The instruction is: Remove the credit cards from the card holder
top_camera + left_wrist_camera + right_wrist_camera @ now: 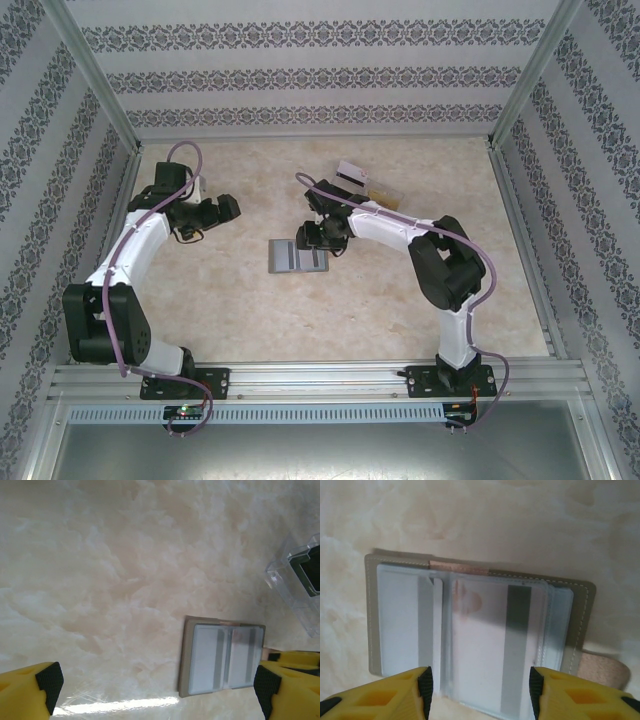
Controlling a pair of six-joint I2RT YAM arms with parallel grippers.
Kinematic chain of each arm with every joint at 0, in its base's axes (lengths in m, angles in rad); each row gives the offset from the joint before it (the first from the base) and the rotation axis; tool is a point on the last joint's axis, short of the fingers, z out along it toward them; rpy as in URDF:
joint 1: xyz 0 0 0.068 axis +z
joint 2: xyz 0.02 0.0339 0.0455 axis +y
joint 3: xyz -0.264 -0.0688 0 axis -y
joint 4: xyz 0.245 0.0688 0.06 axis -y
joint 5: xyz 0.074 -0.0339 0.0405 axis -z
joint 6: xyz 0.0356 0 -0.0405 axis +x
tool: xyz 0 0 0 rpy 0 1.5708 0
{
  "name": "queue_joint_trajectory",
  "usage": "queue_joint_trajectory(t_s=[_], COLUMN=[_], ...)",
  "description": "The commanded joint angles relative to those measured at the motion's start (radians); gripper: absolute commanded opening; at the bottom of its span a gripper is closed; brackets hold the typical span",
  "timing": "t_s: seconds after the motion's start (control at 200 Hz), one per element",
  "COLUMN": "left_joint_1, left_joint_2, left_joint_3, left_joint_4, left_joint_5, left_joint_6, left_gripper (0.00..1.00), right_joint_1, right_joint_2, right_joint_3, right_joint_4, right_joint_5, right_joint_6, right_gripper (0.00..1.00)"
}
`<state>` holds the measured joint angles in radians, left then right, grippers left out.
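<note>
The card holder (285,257) lies open and flat at the table's middle, a grey bifold (371,625) with clear sleeves. White credit cards with a grey stripe sit in it: one in the left sleeve (400,625) and one in the right sleeve (480,645). My right gripper (480,692) hovers over the holder's near edge, open, its fingers either side of the middle fold. In the top view it is over the holder's right half (320,240). My left gripper (157,690) is wide open and holds nothing. It is off to the left of the holder (186,655).
A clear plastic tray (300,595) with a dark card in it stands beyond the holder, at the back (355,172), and a gold-yellow piece (381,193) lies beside it. A tan strap tab (602,667) sticks out from the holder's right edge. Metal frame posts bound the table.
</note>
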<state>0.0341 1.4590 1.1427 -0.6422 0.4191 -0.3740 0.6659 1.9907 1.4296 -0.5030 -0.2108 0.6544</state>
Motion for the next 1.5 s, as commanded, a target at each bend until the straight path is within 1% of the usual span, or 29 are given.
queue_joint_trajectory(t_s=[0.0,0.22,0.27,0.49,0.599,0.729,0.779,0.899,1.049,1.159,1.324,1.499], left_joint_1=[-0.011,-0.079,-0.101,-0.203,-0.238,-0.268,-0.28,-0.305,-0.317,-0.32,-0.321,-0.322], left_joint_2=[0.021,0.058,0.073,0.15,0.205,0.269,0.29,0.337,0.381,0.402,0.436,0.468], left_joint_3=[-0.017,-0.008,-0.004,0.003,0.007,0.012,0.019,0.032,0.034,0.03,0.03,0.031], left_joint_4=[-0.025,-0.007,0.007,0.111,0.154,0.205,0.216,0.234,0.243,0.248,0.242,0.231], left_joint_5=[0.051,0.064,0.074,0.099,0.134,0.169,0.175,0.179,0.168,0.165,0.159,0.139], left_joint_6=[-0.015,-0.044,-0.049,-0.13,-0.162,-0.203,-0.21,-0.222,-0.235,-0.238,-0.233,-0.228], left_gripper=[1.0,1.0,0.98,0.96,0.93,0.86,0.82,0.68,0.55,0.47,0.37,0.32], right_joint_1=[0.014,0.01,0.009,0.006,0.006,0.004,0.002,-0.005,-0.02,-0.028,-0.035,-0.05], right_joint_2=[0.021,0.039,0.039,0.052,0.057,0.062,0.062,0.059,0.055,0.053,0.053,0.025], right_joint_3=[-0.008,-0.02,-0.025,-0.037,-0.05,-0.055,-0.058,-0.07,-0.088,-0.097,-0.107,-0.144], right_joint_4=[0.041,0.029,0.026,0.031,0.045,0.048,0.048,0.056,0.085,0.101,0.118,0.191], right_joint_5=[0.011,0.069,0.079,0.072,0.059,0.052,0.051,0.044,0.008,-0.011,-0.035,-0.109], right_joint_6=[0.064,0.061,0.063,0.066,0.075,0.079,0.08,0.083,0.094,0.098,0.106,0.127], right_gripper=[0.56,0.57,0.57,0.57,0.56,0.54,0.54,0.54,0.51,0.49,0.48,0.47])
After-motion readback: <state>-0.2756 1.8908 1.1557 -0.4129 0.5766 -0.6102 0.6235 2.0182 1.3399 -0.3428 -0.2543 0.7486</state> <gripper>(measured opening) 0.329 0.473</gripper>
